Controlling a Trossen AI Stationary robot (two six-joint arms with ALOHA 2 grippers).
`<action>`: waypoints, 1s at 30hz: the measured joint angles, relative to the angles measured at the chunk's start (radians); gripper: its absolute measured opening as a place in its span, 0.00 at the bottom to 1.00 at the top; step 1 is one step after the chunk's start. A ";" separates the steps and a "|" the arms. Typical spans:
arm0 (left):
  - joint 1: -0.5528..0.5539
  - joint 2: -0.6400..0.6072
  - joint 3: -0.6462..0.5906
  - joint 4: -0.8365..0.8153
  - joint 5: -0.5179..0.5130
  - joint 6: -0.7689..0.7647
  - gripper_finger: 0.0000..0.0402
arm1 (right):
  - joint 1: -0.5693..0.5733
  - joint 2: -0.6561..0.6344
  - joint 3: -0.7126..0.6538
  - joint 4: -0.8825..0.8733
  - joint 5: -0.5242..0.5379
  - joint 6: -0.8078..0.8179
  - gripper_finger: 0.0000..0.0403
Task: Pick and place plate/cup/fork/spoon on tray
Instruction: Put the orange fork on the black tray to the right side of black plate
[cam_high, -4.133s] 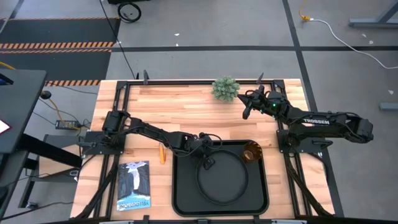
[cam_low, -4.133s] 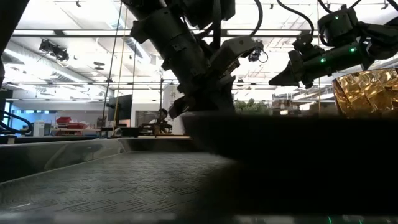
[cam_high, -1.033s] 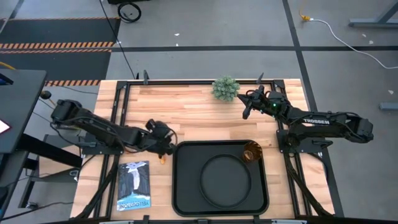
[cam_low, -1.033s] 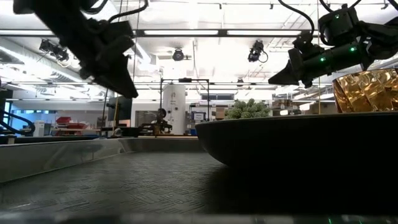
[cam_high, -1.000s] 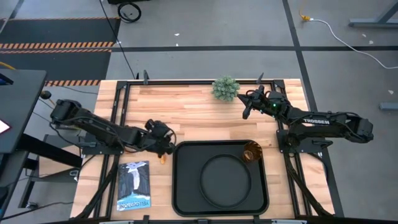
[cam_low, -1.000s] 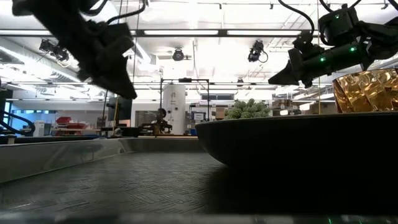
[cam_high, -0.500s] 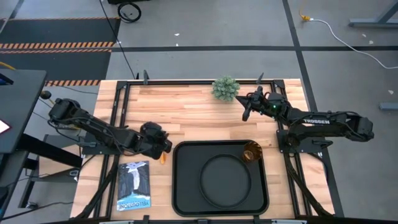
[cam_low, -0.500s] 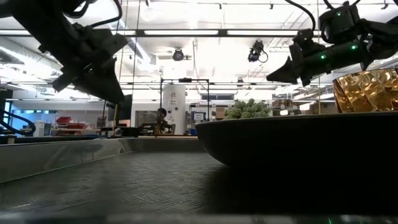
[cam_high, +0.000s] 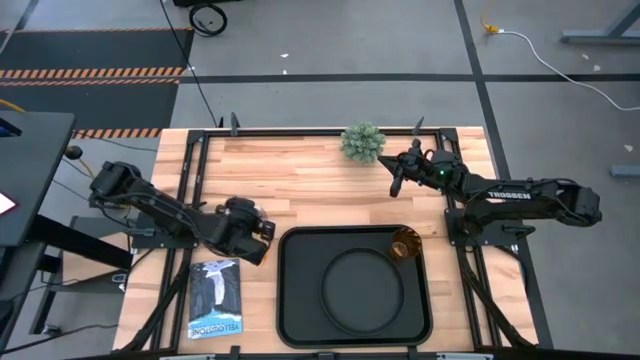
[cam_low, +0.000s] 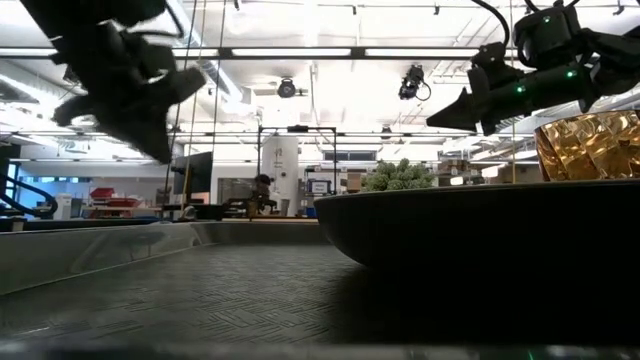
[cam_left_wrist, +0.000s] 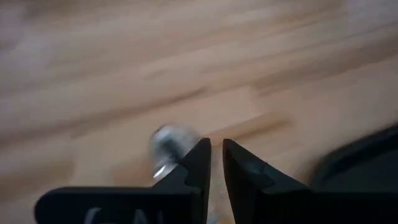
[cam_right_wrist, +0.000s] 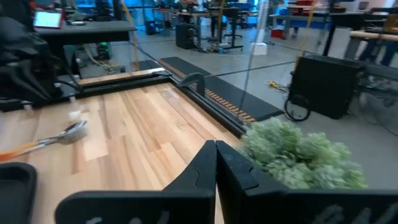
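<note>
My left hand (cam_high: 247, 239) hung over the bench (cam_high: 300, 175) just left of the tray (cam_high: 296, 322), fingers nearly pressed together, nothing pinched, with a silver utensil bowl, the spoon (cam_left_wrist: 168, 144) I judged, just beside them. To grasp cleanly I needed to spread the fingers, straddle the handle and descend squarely. The plate (cam_high: 362, 290) and cup (cam_high: 404, 244) sat on the tray; my right hand (cam_high: 398, 178), closed, waited by the plant (cam_high: 362, 142).

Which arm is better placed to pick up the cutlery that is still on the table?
The left. Its gripper hovers directly over the cutlery beside the tray. The right gripper waits far away, near the plant.
</note>
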 joint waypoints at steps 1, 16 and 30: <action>0.000 0.010 0.008 -0.048 0.039 -0.054 0.12 | 0.001 0.000 0.000 0.004 -0.011 0.000 0.02; 0.061 0.042 0.008 0.042 0.256 -0.124 0.27 | 0.038 0.000 0.000 0.013 -0.036 -0.019 0.02; 0.196 0.160 0.008 0.243 0.392 0.129 0.32 | 0.060 0.011 -0.001 0.025 -0.037 -0.017 0.02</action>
